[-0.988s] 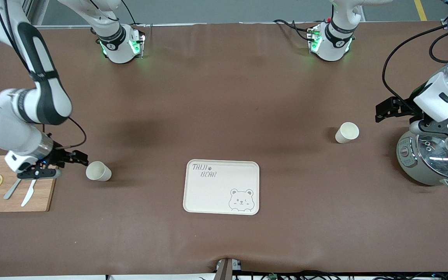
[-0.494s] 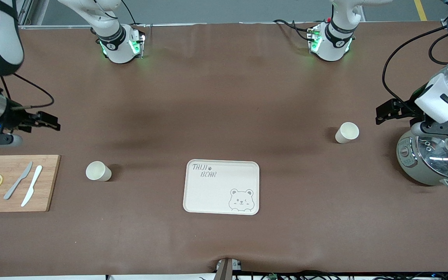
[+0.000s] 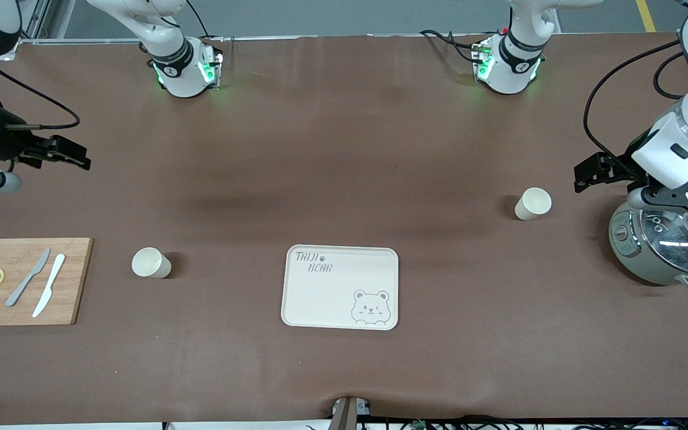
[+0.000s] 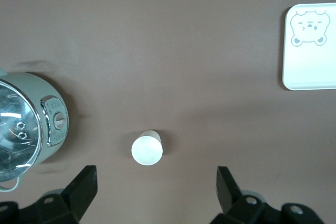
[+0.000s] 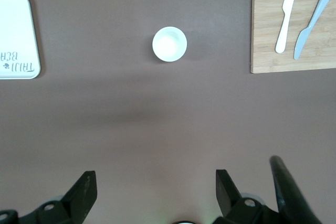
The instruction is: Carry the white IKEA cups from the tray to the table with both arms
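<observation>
Both white cups stand upright on the desk (image 3: 344, 149), off the tray (image 3: 340, 287), which lies bare nearer the front camera at mid-desk. One cup (image 3: 151, 263) sits between the tray and the cutting board (image 3: 24, 280), toward the right arm's end; the other cup (image 3: 533, 203) sits near the rice cooker (image 3: 666, 245), toward the left arm's end.

The right gripper (image 3: 60, 152) hangs over bare desk with its jaws spread wide and holding nothing. The left gripper (image 3: 595, 173) hangs beside the cooker, over the desk next to its cup, jaws likewise wide and empty.

The move looks done, and little risk lies in the retreat. The left arm's wrist sits well above the cooker's glass lid, though the two overlap in the front view. A sideways pull-back there would pass well above the lid and the nearby cup. The right arm has more room.
</observation>
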Robot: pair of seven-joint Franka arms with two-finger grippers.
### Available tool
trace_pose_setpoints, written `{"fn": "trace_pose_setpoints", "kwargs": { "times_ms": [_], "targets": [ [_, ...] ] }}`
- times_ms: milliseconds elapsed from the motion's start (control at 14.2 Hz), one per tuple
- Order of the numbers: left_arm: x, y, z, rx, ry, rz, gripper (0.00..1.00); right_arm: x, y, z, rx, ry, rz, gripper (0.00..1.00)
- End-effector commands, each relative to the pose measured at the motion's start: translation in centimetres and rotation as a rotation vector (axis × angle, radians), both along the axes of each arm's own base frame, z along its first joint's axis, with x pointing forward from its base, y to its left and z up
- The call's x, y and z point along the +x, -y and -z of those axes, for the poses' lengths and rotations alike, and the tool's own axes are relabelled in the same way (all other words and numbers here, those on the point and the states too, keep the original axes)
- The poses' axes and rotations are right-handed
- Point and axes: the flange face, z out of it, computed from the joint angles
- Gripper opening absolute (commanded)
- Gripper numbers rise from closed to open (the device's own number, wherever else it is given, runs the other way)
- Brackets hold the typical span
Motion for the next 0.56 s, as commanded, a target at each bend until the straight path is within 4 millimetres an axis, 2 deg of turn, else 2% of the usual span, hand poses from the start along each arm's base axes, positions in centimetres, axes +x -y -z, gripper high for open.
{"fn": "trace_pose_setpoints", "kwargs": {
  "times_ms": [0, 212, 494],
  "targets": [
    [-0.2, 0.4, -0.5, 0.022, 0.016, -0.001, 1.0, -1.1, 0.0, -1.7, -0.018, 0.007, 0.005, 1.0],
    [-0.2, 0.5, -0.5, 0.02, 0.016, 0.009, 1.0, -2.0, 0.5, -3.2, -0.018, 0.029, -0.041, 1.0],
    [-0.2, 0.5, -0.5, 0.017, 0.017, 0.009, 1.0, -2.0, 0.6, -3.2, -0.019, 0.027, -0.037, 1.0]
  ]
}}
